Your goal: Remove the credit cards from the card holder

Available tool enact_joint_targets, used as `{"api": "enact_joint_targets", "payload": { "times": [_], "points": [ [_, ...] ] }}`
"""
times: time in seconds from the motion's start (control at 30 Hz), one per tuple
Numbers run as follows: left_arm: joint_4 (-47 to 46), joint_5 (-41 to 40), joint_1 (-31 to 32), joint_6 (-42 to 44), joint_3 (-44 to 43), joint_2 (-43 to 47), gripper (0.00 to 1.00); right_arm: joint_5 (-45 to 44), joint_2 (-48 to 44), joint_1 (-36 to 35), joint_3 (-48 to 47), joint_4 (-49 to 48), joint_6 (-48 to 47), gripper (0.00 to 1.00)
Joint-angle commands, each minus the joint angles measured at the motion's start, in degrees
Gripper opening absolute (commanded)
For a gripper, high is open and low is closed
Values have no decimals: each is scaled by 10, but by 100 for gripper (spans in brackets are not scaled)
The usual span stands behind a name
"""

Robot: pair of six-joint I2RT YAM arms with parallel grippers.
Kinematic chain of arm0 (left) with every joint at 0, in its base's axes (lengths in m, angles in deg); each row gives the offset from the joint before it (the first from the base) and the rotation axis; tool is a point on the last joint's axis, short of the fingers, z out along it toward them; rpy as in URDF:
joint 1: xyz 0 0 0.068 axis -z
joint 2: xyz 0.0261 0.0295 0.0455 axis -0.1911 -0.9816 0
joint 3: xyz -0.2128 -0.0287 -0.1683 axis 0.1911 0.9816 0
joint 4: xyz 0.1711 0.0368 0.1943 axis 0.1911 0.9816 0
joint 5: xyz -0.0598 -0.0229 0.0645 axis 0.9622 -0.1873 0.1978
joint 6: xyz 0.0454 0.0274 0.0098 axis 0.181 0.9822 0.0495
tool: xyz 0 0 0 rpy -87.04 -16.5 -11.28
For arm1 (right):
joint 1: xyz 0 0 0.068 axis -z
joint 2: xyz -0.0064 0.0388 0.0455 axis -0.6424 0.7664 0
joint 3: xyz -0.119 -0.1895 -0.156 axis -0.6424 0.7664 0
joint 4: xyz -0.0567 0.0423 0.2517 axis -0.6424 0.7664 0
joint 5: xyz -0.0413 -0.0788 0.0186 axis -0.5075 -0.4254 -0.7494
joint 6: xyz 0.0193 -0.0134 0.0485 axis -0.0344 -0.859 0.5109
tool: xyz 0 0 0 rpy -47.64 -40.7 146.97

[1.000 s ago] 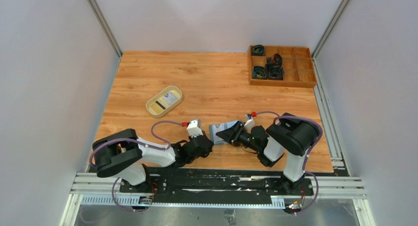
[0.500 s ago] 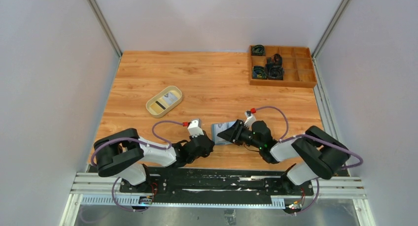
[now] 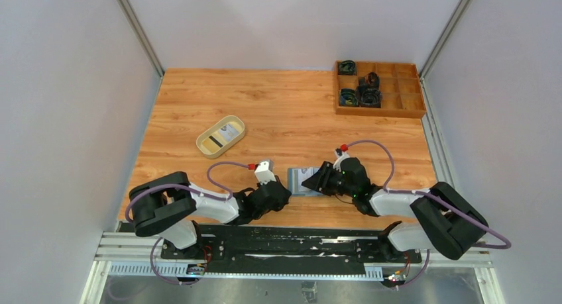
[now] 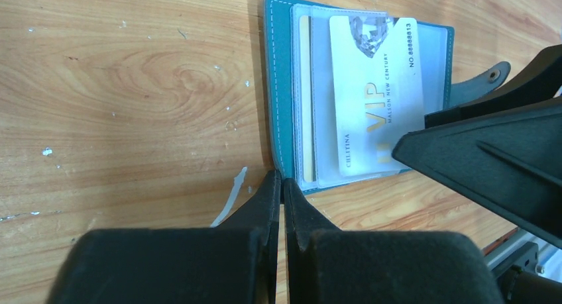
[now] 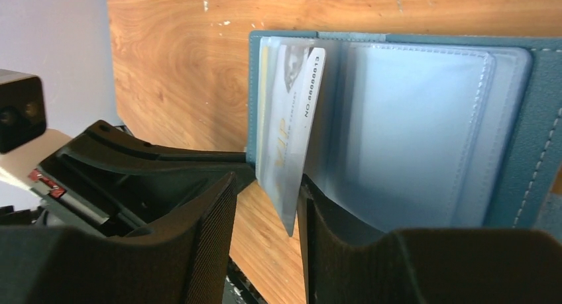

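Observation:
The teal card holder [image 4: 279, 85] lies open on the table, also in the top view [image 3: 299, 182] and the right wrist view [image 5: 424, 118]. A whitish VIP credit card [image 4: 374, 99] sticks partway out of a clear slot, and a yellowish card [image 4: 304, 99] sits deeper beside it. My left gripper [image 4: 283, 182] is shut, its tips against the holder's near edge. My right gripper [image 5: 268, 204] is open around the VIP card's [image 5: 288, 138] protruding corner, which leans on one finger [image 5: 311, 211].
A beige oval tray [image 3: 205, 147] at mid left holds a dark-striped card and a whitish card. A wooden compartment box [image 3: 397, 106] with black items stands at the back right. Both arms lie low near the table's front edge.
The right arm's elbow has swung down and out to the right. The card holder and the right gripper have shifted slightly right. The left arm has barely moved.

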Motion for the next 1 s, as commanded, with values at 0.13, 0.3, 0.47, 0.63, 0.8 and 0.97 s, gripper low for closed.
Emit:
{"api": "enact_joint_targets", "payload": {
  "times": [0.13, 0.3, 0.47, 0.63, 0.8, 0.97],
  "points": [
    [101, 24, 10, 19, 20, -28, 0, -8, 14, 16, 15, 8, -9, 38],
    [101, 26, 10, 19, 18, -35, 0, -6, -8, 37, 33, 12, -12, 32],
    [100, 28, 10, 20, 14, -40, 0, -3, -31, 52, 37, 28, -20, 23],
    [100, 28, 10, 20, 15, -40, 0, -1, -44, 61, 35, 42, -28, 10],
    [100, 28, 10, 18, 17, -40, 0, 9, -43, 68, 33, 43, -29, 0],
    [100, 28, 10, 19, 19, -37, 0, 11, -81, 85, 34, 88, -47, 0]
  ]
}}
